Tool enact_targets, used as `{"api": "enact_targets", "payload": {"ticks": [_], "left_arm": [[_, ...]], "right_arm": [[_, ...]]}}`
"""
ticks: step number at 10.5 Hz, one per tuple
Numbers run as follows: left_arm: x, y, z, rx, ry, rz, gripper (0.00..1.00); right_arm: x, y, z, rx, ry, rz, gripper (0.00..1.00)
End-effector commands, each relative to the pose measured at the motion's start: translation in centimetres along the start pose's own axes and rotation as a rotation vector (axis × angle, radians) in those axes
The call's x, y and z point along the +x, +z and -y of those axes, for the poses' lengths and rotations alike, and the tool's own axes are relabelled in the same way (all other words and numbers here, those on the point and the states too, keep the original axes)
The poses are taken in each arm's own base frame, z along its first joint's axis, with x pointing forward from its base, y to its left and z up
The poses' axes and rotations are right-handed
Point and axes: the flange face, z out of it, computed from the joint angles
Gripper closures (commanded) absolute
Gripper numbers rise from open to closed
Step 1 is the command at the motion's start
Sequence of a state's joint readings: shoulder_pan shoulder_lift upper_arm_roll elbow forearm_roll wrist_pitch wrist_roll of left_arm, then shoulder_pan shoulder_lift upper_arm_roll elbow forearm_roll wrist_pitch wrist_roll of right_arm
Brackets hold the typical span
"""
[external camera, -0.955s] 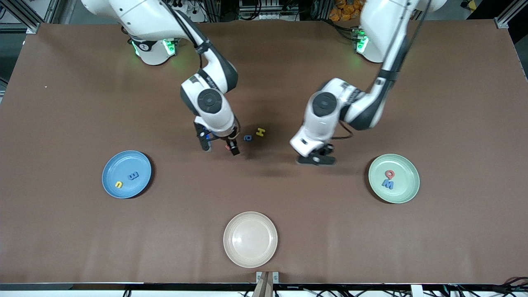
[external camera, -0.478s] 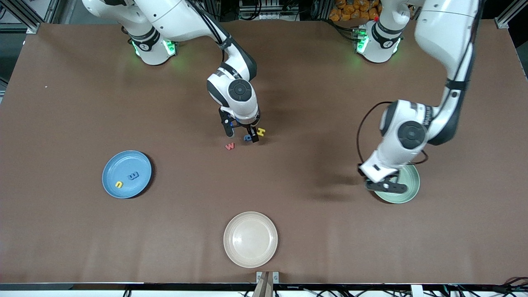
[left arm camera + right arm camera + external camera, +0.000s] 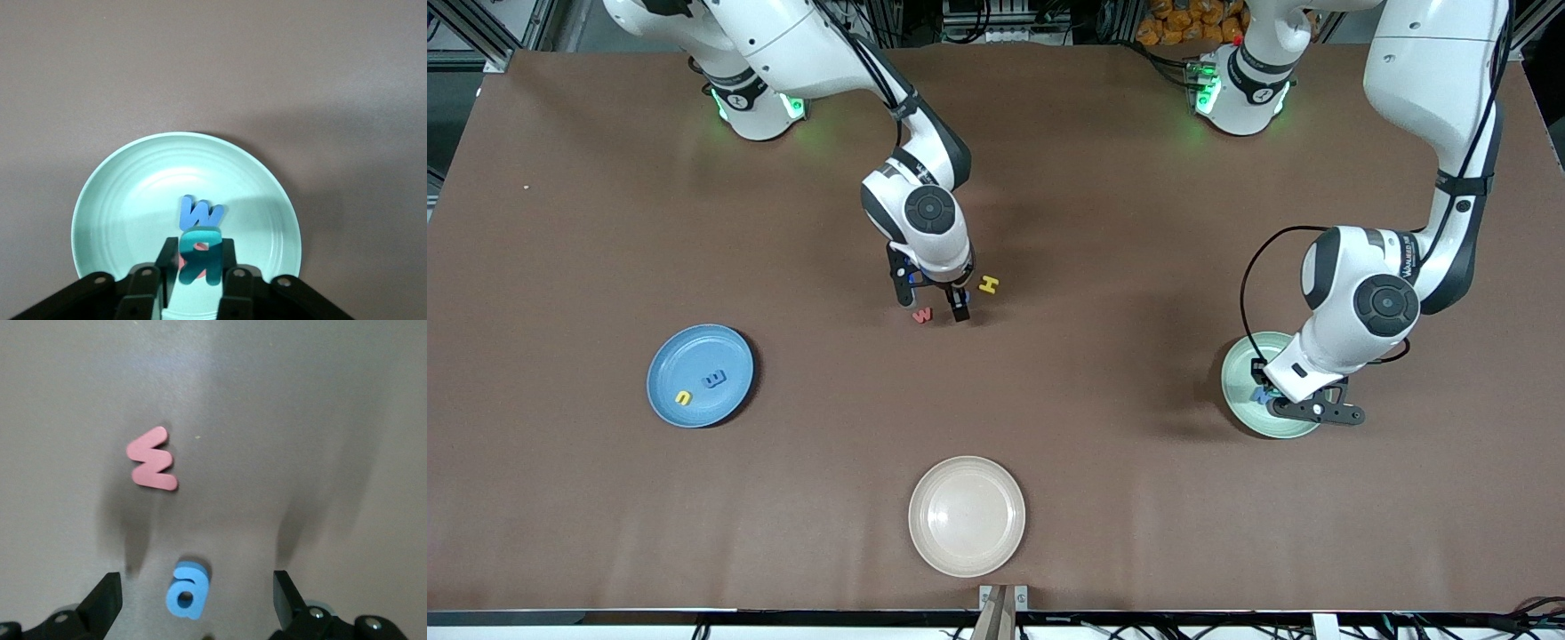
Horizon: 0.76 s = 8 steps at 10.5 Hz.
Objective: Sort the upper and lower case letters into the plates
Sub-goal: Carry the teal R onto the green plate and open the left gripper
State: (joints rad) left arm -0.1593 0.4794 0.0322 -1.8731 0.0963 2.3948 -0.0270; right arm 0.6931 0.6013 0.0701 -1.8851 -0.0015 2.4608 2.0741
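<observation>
The left gripper [image 3: 193, 283] hangs over the mint green plate [image 3: 1240, 391] at the left arm's end of the table, its fingers [image 3: 230, 280] closed loosely on a teal letter [image 3: 200, 257] that stands between them. Just under it in the plate lie a blue letter M [image 3: 199, 215] and a red letter, mostly hidden. The right gripper [image 3: 193, 603] is low over the middle of the table with its fingers [image 3: 103, 600] spread wide and nothing in them. A blue letter a [image 3: 188, 590] lies on the table between them, a red letter w [image 3: 152, 459] is just beside it, and a yellow letter H [image 3: 988, 284] is near. Well away, toward the right arm's end, the blue plate [image 3: 667, 356] holds a yellow letter [image 3: 683, 397] and a blue letter [image 3: 713, 380]. A cream plate [image 3: 967, 516] sits nearest the front camera.
</observation>
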Motion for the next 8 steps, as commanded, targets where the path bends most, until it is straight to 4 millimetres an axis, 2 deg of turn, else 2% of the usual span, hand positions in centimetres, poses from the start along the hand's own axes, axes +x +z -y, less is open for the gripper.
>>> {"api": "enact_targets", "payload": {"ticks": [1,3,6,8], "left_arm": [[0.0,-0.9,-0.4,-0.010,-0.013,-0.008,0.00],[0.2,-2.2,-1.9,-0.015,-0.007,-0.027,0.00],[0.5,-5.5,-4.0,-0.019,0.000,-0.031,0.00],[1.0,-7.9,-7.6,-0.019,-0.041,-0.011,0.00]], "right_arm": [[-0.2,-0.1,0.5,0.022,0.038,0.013,0.00],[-0.2,0.4,0.5,0.030,0.041,0.019,0.00],[-1.0,1.5,0.0,0.026,0.046,0.018,0.00],[-1.0,1.5,0.0,0.025,0.046,0.017,0.00]]}}
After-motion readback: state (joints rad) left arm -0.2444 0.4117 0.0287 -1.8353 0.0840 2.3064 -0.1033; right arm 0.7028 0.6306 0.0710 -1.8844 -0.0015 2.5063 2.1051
